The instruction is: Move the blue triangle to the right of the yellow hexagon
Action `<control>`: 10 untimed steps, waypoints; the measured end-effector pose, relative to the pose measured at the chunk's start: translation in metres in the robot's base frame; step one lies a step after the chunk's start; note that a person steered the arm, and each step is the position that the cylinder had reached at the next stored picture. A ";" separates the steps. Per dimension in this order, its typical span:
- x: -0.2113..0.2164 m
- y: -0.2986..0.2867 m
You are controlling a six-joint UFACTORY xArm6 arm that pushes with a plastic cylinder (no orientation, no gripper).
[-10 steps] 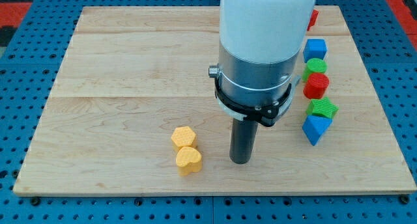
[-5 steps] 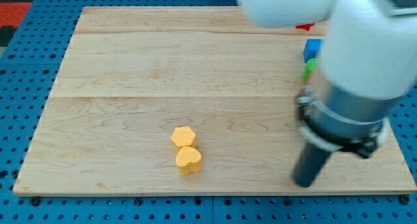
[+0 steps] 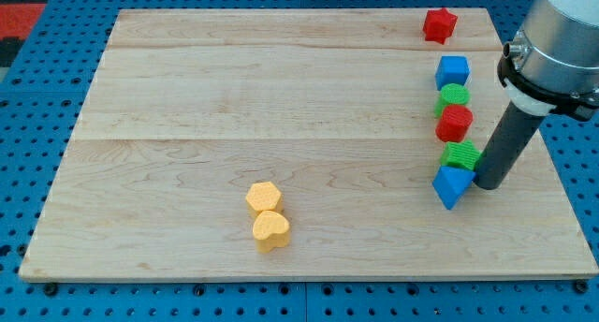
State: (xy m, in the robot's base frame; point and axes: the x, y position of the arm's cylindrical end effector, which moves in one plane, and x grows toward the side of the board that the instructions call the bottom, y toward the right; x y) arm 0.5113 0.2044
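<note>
The blue triangle (image 3: 452, 185) lies near the board's right side, at the bottom of a column of blocks. The yellow hexagon (image 3: 264, 197) sits at the lower middle, touching a yellow heart (image 3: 270, 230) just below it. My tip (image 3: 489, 183) stands right beside the blue triangle, on its right, touching or nearly touching it. The triangle is far to the right of the hexagon.
Above the blue triangle the column holds a green block (image 3: 460, 155), a red block (image 3: 454, 123), another green block (image 3: 452, 97) and a blue cube (image 3: 452, 71). A red block (image 3: 438, 24) lies near the top right. The wooden board (image 3: 187, 97) rests on a blue pegboard.
My rod has swung from left of the column, near the yellow blocks, round the bottom to the blue triangle's right side. No block has visibly moved.
</note>
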 end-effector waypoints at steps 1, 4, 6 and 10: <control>0.000 -0.008; 0.022 -0.110; 0.024 -0.158; 0.020 0.098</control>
State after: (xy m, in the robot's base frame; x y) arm 0.5317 0.3023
